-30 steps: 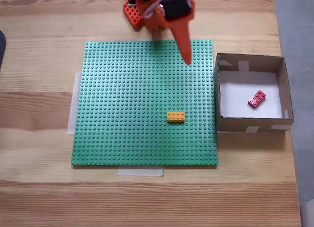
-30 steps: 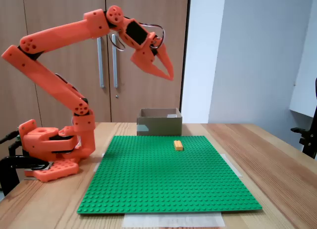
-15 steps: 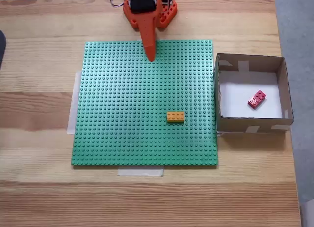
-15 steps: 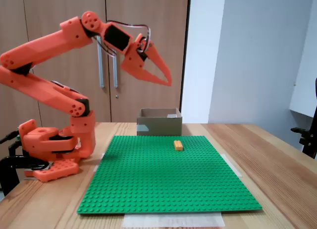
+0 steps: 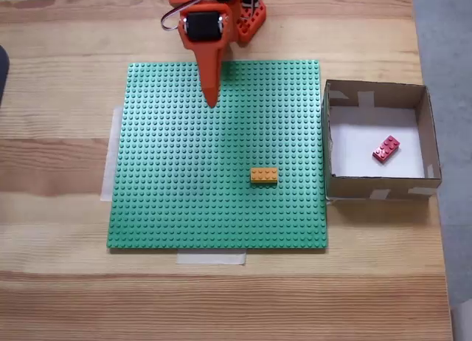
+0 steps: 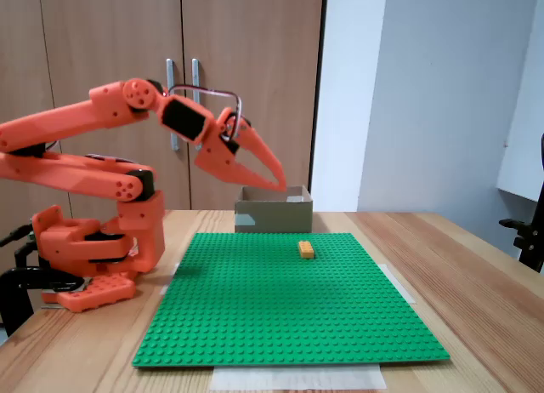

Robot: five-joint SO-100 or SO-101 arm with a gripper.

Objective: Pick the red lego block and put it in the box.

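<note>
The jaws are seen close together, tapering to a single point with nothing held between them. The gripper (image 5: 212,97) is carried above the far edge of the green studded baseplate (image 5: 184,208), left of that edge's middle in the fixed view from above; in the fixed view from the side the gripper (image 6: 276,183) is seen raised well clear of the studs, tilted downward from a folded orange arm (image 6: 76,146).

The red lego block (image 5: 386,148) is found inside the box (image 5: 376,187), on its white bottom, slightly toward the wall farthest from the baseplate. From the jaws it lies well apart, to the right and nearer the table's front edge in the view from above. Its long axis is set diagonally to the box walls. The task is judged to be done already, so no further grasp is called for; only a retreat to rest seems left.

The block is a small, hard, dark red studded plastic piece. The box (image 6: 272,213) is of brown cardboard, square and shallow, patched with pale tape. An orange-yellow brick (image 5: 264,176) of like shape is seen on the baseplate, toward its box-side edge. The table (image 5: 59,297) is of pale, grained wood.
</note>
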